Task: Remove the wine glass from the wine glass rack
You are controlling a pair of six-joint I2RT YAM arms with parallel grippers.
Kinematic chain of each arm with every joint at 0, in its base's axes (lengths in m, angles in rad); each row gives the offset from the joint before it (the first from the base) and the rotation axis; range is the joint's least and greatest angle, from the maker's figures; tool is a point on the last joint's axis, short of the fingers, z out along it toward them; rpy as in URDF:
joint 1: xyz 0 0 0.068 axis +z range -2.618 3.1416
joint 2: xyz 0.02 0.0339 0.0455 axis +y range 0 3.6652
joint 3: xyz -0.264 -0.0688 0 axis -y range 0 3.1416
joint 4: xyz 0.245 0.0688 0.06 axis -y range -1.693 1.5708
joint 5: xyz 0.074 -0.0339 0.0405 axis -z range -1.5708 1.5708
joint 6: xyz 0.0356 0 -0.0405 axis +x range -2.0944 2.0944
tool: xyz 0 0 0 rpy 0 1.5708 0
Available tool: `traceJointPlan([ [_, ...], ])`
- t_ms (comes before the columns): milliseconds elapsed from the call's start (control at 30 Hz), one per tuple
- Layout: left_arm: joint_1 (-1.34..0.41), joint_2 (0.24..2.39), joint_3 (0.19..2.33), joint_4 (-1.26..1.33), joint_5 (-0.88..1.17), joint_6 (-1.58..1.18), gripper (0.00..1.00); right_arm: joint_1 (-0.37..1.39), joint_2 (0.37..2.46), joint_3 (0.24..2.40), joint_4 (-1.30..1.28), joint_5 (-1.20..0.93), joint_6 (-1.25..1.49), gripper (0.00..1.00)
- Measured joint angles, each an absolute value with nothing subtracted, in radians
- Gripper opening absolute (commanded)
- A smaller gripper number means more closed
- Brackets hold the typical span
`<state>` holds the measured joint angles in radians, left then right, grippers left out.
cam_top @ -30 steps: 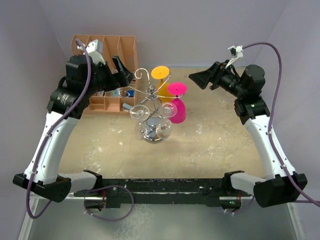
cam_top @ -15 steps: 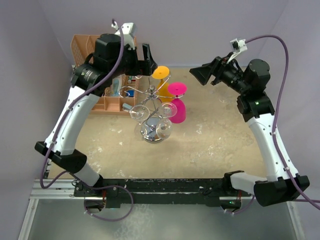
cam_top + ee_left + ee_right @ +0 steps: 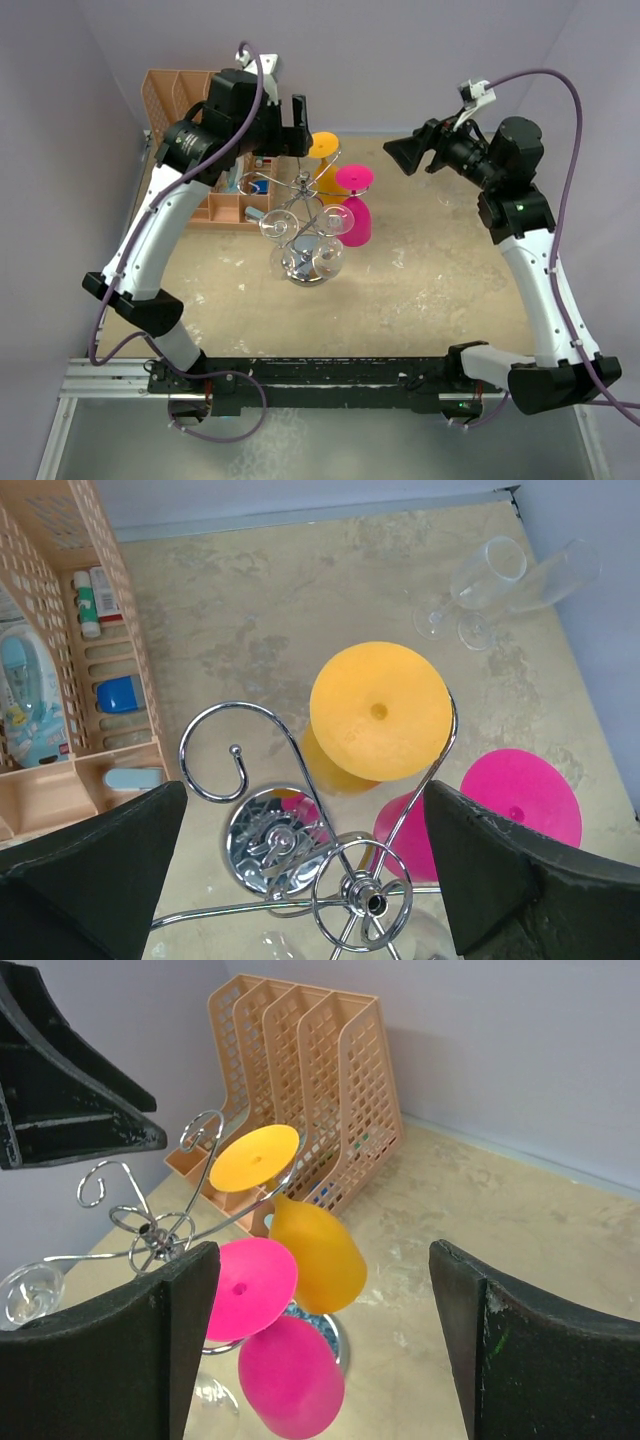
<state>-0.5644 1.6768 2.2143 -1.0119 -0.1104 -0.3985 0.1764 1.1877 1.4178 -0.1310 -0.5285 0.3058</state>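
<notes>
Top external view: the wine glass rack (image 3: 303, 188) stands on the far half of the table (image 3: 430, 290). The orange slotted file organizer (image 3: 165, 92) is at its 10 o'clock, partly covered by the left arm (image 3: 160, 230). An orange wine glass (image 3: 322, 146) hangs upside down at the rack's 1 o'clock and a pink wine glass (image 3: 358, 222) at its 2 o'clock, just beside each other. Clear wine glasses (image 3: 327, 260) hang on the near side, from about 5 to 7 o'clock.

The left gripper (image 3: 285, 130) hangs above the rack's far-left curls, about 11 o'clock from the stem, touching nothing. Its wrist camera looks down at a slant and shows the jaws spread wide. Between them are the stem's top ring at 6 o'clock, a bare curled arm at 9 o'clock and the orange glass's round foot at 12 o'clock. The pink foot lies at 3 o'clock, near the right finger (image 3: 520, 880). Two clear flutes (image 3: 500, 575) lie on the table well beyond, at 1 o'clock in that view.

The right gripper (image 3: 400, 155) is at the rack's 2 o'clock, well apart and pointing toward it, with its jaws spread wide and nothing between them. In its wrist view the orange and pink glasses sit ahead, with the organizer behind them at 12 o'clock.

Small items (image 3: 120, 693) lie in the organizer's low tray; their lettering is too small to read.
</notes>
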Motion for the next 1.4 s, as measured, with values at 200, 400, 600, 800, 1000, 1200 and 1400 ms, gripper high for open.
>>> traceJointPlan([
  [200,-0.564,1.693,2.236,-1.041,-0.085,-0.36,0.99,0.176,1.163,1.439,-0.155,-0.477,0.276,0.95],
  [400,-0.564,1.764,2.285,-1.052,-0.062,-0.318,1.0,0.176,1.118,1.457,-0.153,-0.44,0.282,0.95],
  [600,-0.564,1.806,2.285,-1.075,-0.059,-0.273,1.0,0.176,1.114,1.461,-0.149,-0.427,0.298,0.95],
  [800,-0.564,1.806,2.286,-1.056,-0.053,-0.245,0.99,0.176,1.114,1.46,-0.141,-0.427,0.316,0.95],
  [1000,-0.567,1.806,2.3,-1.022,-0.056,-0.244,0.92,0.176,1.115,1.46,-0.134,-0.424,0.326,0.95],
  [1200,-0.624,1.805,2.297,-0.955,-0.072,-0.244,0.95,0.176,1.124,1.46,-0.134,-0.416,0.329,0.95],
  [1400,-0.658,1.824,2.322,-0.937,-0.065,-0.251,0.95,0.176,1.121,1.46,-0.137,-0.409,0.329,0.95],
])
